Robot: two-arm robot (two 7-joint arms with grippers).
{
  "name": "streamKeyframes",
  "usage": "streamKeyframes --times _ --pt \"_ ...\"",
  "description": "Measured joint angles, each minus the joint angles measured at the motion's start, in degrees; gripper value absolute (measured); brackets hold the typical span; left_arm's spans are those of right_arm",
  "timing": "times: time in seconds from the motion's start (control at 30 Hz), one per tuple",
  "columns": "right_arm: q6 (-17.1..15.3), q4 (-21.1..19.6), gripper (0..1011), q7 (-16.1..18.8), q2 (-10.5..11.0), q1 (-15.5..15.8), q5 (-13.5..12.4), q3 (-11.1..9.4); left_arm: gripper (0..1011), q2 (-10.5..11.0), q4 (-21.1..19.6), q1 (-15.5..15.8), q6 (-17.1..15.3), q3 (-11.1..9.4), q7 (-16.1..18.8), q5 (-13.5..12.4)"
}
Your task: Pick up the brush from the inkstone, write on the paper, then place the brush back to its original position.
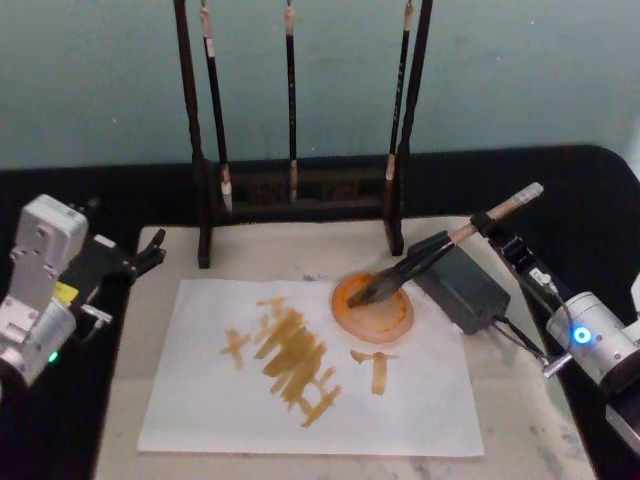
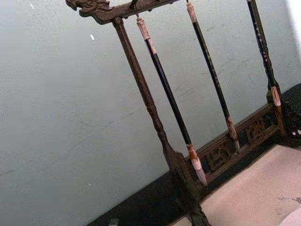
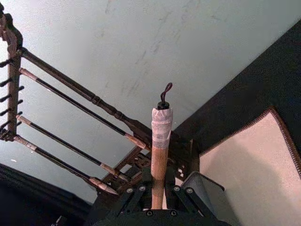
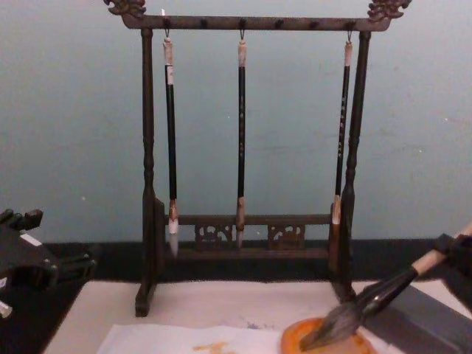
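The brush slants down to the left. Its dark bristles touch the round orange dish, and its black collar crosses the far corner of the dark grey inkstone. Whether the collar rests on the stone I cannot tell. My right gripper is shut on the pale handle, whose cord loop sticks up past the fingers. The paper lies in front of the dish with yellow-orange strokes on it. My left gripper is parked open off the mat's left edge, also seen low in the chest view.
A dark wooden rack stands behind the paper with three thin black brushes hanging from it. The beige mat lies under everything on a black table. A cable runs from the inkstone's side toward my right arm.
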State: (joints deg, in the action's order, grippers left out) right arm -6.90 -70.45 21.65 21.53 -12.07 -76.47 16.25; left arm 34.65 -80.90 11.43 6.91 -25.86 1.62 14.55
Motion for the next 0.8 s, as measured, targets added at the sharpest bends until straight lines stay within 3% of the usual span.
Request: streamKeyframes --times 0.8 --pt "1.37 0.57 153 -0.72 1.47 -0.46 -2.45 2.67 1009 0.0 0.0 0.0 0.0 0.0 0.0 0.0"
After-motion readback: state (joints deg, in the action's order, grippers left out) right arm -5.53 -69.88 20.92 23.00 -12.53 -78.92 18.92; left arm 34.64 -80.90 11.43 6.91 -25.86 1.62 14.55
